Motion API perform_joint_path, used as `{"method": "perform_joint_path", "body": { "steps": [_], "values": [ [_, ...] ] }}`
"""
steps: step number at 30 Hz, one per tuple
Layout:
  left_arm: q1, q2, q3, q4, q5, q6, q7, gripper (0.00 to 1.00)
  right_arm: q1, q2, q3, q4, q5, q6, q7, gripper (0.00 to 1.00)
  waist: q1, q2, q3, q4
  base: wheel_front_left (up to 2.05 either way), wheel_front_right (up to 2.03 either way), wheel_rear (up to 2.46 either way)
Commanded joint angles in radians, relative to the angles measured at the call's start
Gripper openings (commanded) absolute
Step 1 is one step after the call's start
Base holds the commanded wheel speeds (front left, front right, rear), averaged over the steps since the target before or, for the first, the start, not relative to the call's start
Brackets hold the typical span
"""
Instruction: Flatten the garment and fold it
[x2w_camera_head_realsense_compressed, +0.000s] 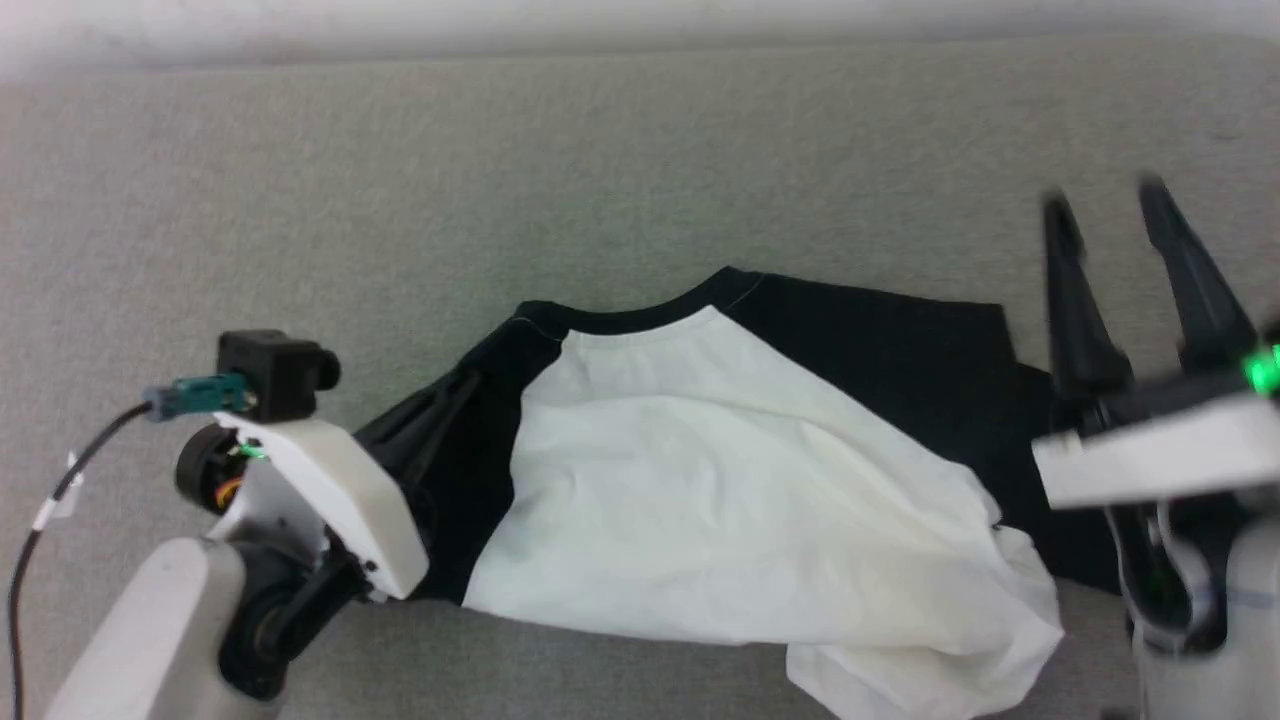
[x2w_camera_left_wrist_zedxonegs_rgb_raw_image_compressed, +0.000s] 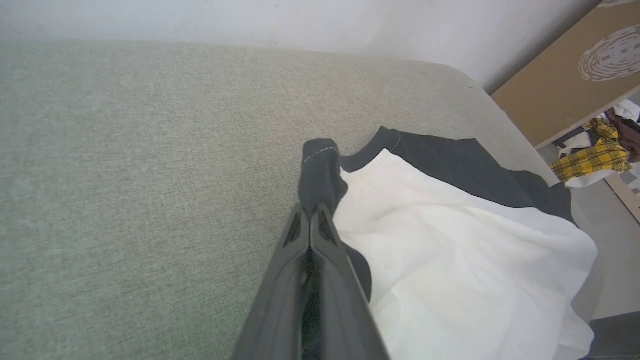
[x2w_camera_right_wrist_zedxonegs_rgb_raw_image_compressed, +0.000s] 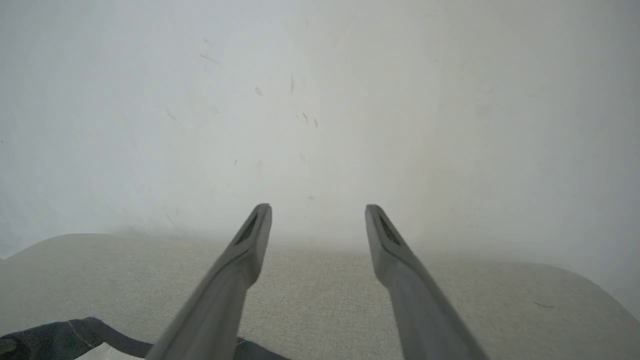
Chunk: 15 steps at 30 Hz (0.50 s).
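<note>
White garment (x2w_camera_head_realsense_compressed: 720, 500) with black sleeves (x2w_camera_head_realsense_compressed: 880, 350); speckled grey-green fabric surface (x2w_camera_head_realsense_compressed: 400, 180)

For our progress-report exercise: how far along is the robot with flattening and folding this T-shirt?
Done: the garment lies spread on the grey cushion, neckband away from the robot. In hand: the left claw is shut on the black sleeve; the right claw hovers open, holding nothing. Left: the bunched hem needs smoothing, and no fold has been made.

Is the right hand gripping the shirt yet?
No: the right hand hovers open above the grey surface, holding nothing.
</note>
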Motion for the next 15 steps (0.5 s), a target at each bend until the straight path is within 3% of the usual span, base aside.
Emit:
{"method": "perform_joint_path", "body": {
  "steps": [1,3,12,15],
  "values": [
    [-0.017,-0.009,-0.011,-0.007,0.017,-0.005,-0.011,0.0,-0.06,-0.02,0.018,-0.006,0.001,-0.001,0.057,1.0,-0.0001,0.0,0.054,0.048,0.0,0.0,0.0],
    [-0.042,-0.019,-0.03,-0.005,0.039,-0.009,-0.023,0.0,-0.147,-0.056,0.04,-0.002,0.003,-0.001,0.159,1.0,-0.0001,0.0,0.081,0.073,0.0,0.0,0.0],
    [-0.122,-0.061,-0.114,0.029,0.086,-0.024,-0.072,0.0,-0.38,-0.289,0.193,0.109,0.095,-0.001,0.824,1.0,-0.0001,0.0,0.153,0.163,0.0,0.0,0.0],
    [-0.134,-0.062,-0.124,0.037,0.086,-0.026,-0.08,0.0,-0.394,-0.331,0.216,0.118,0.123,-0.001,0.922,1.0,-0.0001,0.0,0.165,0.176,0.0,0.0,0.0]
  ]
}}
